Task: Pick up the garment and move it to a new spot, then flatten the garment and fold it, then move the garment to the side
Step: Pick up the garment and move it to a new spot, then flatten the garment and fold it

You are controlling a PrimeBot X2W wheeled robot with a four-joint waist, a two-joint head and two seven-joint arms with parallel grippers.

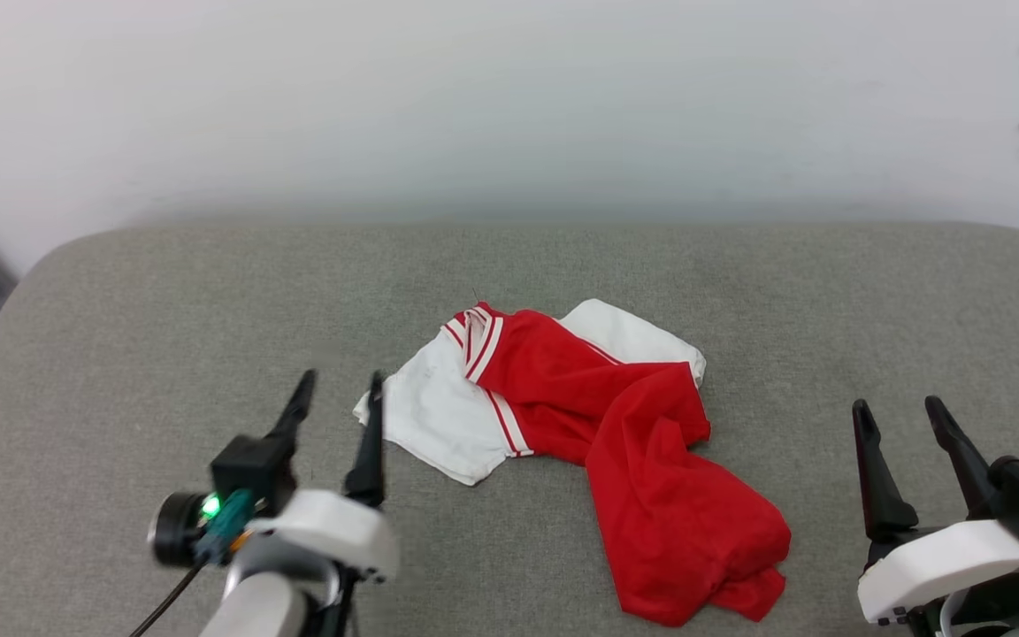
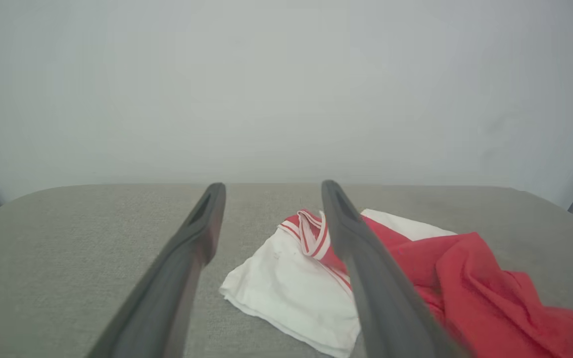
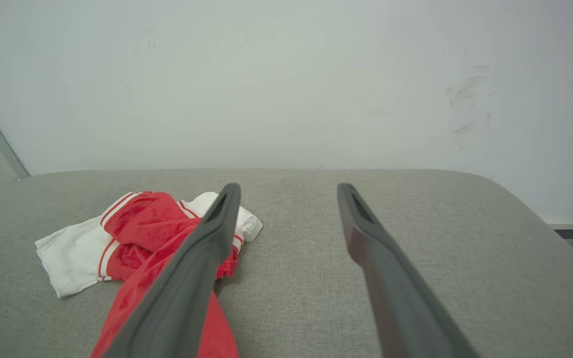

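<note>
The garment (image 1: 598,425) lies crumpled in a heap on the grey padded surface (image 1: 164,336), red body bunched toward the front right, white sleeves toward the left and back. Its lettering is hidden. My left gripper (image 1: 340,382) is open just left of the white sleeve, with nothing between its fingers. In the left wrist view the garment (image 2: 286,288) sits between and to the right of the spread fingers (image 2: 202,233). My right gripper (image 1: 899,409) is open, well right of the cloth. The right wrist view has the garment (image 3: 132,228) at the left, behind the left finger (image 3: 217,223).
A pale wall (image 1: 509,106) runs along the back of the padded surface. The surface's rounded corners show at far left and far right. Bare grey padding (image 3: 416,209) stretches to the right of the cloth and in front of the left gripper.
</note>
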